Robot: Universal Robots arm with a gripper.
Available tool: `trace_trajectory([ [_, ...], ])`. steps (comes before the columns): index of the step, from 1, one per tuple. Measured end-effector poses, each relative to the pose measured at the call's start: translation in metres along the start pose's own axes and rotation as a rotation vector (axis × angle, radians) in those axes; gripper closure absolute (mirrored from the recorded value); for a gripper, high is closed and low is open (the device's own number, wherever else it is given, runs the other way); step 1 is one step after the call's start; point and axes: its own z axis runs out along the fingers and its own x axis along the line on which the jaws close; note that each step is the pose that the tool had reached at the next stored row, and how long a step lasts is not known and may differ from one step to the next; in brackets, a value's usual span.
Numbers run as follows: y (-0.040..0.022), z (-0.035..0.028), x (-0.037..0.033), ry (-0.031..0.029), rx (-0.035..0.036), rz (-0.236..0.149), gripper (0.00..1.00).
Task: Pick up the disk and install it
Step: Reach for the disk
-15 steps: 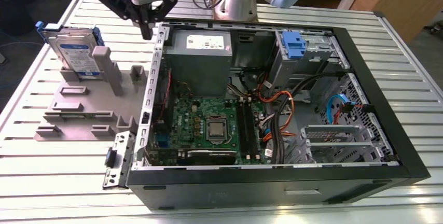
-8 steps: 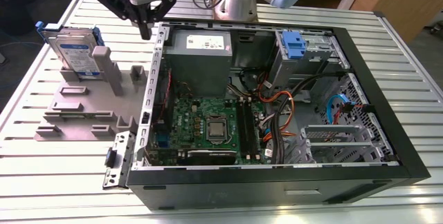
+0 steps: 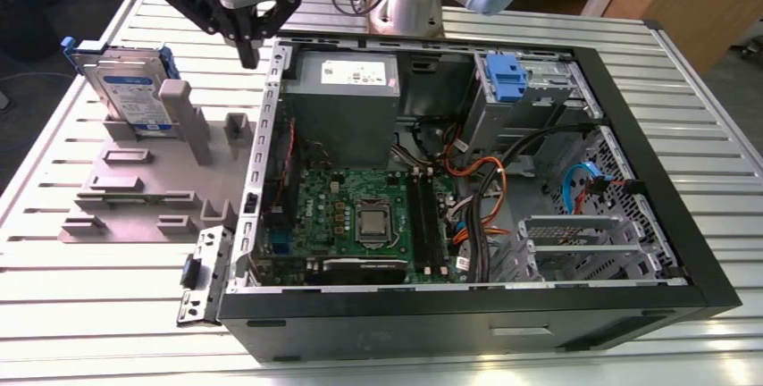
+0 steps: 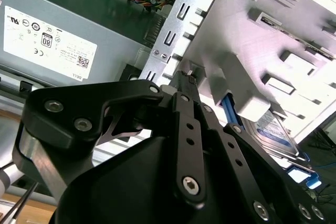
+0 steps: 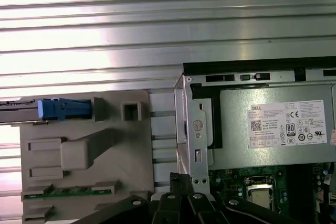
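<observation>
Your hand (image 3: 247, 54) hangs over the gap between the grey holder (image 3: 131, 198) and the case wall (image 3: 270, 136). Its fingers are drawn together and hold nothing. In both wrist views the fingertips sit just above that wall's edge, beside the power supply (image 5: 273, 124).

The disk (image 3: 125, 91) is not in the case. It stands on edge in the holder on the table (image 3: 71, 314), to the exterior view's left of the hand, leaning by a grey post (image 3: 179, 118). A blue rail (image 5: 63, 108) shows at each end.

Risks as I judge them:
- If you come straight down from here, the closed fingertips would likely hit the wall's edge or the holder, since there is little room either side.
- If you reach the disk with the fingers together, they would land on its top edge or shove it sideways. It stands tall and narrow, so a sideways push could tip it out of its slot.
- The blue rails are plastic, so a grip on them alone may flex or slip. The metal faces look like the safer hold.
- The post stands just beside the disk, so a finger could catch on it.
- Inside the case, loose cables (image 3: 477, 172) lie near the bay with the blue latch (image 3: 506, 78) and could snag a carried disk.
</observation>
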Motion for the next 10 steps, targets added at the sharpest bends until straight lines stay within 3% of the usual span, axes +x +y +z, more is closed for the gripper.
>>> trace_trajectory([
  [10, -0.0002, 0.0000, 0.0021, 0.0000, 0.0000, 0.000, 0.89],
])
